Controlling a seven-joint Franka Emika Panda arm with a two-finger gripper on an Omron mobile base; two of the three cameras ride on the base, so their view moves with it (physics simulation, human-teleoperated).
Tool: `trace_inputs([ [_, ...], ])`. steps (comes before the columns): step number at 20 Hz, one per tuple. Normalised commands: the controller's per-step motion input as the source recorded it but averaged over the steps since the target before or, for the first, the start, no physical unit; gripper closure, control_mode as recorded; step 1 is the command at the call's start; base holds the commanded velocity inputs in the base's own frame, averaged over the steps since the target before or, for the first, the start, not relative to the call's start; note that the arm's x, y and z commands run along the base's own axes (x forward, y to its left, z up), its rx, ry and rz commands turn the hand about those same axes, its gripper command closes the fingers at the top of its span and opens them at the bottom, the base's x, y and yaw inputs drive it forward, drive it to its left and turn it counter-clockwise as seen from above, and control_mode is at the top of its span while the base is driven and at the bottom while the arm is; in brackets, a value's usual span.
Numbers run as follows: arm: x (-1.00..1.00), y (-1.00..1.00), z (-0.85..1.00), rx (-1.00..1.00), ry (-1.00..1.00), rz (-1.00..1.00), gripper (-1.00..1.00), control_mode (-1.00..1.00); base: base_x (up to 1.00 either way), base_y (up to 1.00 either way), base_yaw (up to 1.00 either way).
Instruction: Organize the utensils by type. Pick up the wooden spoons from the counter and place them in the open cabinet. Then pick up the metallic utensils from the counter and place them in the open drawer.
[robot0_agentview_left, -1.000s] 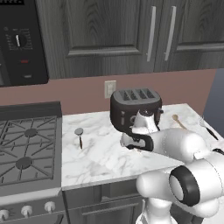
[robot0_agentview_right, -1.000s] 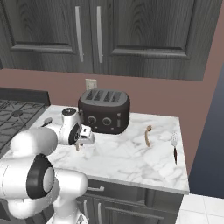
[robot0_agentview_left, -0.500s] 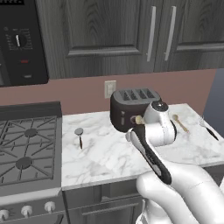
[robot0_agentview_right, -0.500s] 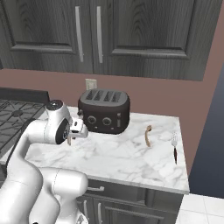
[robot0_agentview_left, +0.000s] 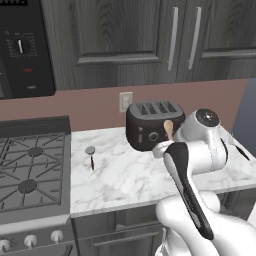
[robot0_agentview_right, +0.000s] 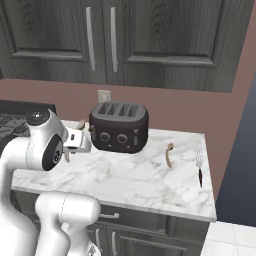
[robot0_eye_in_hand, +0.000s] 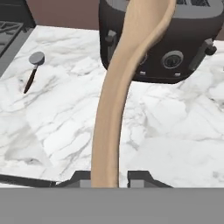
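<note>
My gripper (robot0_eye_in_hand: 109, 177) is shut on the handle of a pale wooden spoon (robot0_eye_in_hand: 124, 83), which sticks out above the counter (robot0_eye_in_hand: 175, 144) in front of the toaster. The held spoon's bowl (robot0_agentview_left: 168, 129) pokes up beside my wrist, and its tip (robot0_agentview_right: 81, 122) shows beside the hand. A second wooden spoon (robot0_agentview_right: 169, 154) lies on the counter right of the toaster. A silver fork with a dark handle (robot0_agentview_right: 199, 168) lies near the right edge. A round-headed metal utensil (robot0_agentview_left: 90, 155) lies near the stove. The open cabinet and open drawer are out of view.
A black four-slot toaster (robot0_agentview_right: 119, 127) stands at the back of the counter against the wall. A black gas stove (robot0_agentview_left: 27, 165) adjoins the counter on the left. Dark upper cabinet doors (robot0_agentview_right: 100, 40) with long grey handles hang shut overhead.
The arm has lifted and drawn back from the toaster with the wooden spoon held in the gripper. The other utensils have not moved.
</note>
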Motion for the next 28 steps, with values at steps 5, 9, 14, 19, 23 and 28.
trace_inputs([
  [5,-0.55,-0.14,1.00,0.00,-0.04,0.00,1.00,-1.00,0.00,0.00,0.00],
  [9,-0.55,-0.24,1.00,0.00,-0.01,0.01,1.00,-1.00,0.00,0.00,0.00],
  [14,-0.49,-0.15,0.61,0.01,-0.01,0.02,1.00,-1.00,0.00,0.00,0.00],
  [19,-0.38,-0.03,0.09,0.00,-0.08,0.00,1.00,-1.00,0.00,0.00,0.00],
  [23,0.00,0.00,0.00,0.00,0.00,0.00,1.00,-1.00,0.00,0.00,0.00],
  [28,0.00,0.00,0.00,0.00,0.00,0.00,1.00,-1.00,0.00,0.00,0.00],
])
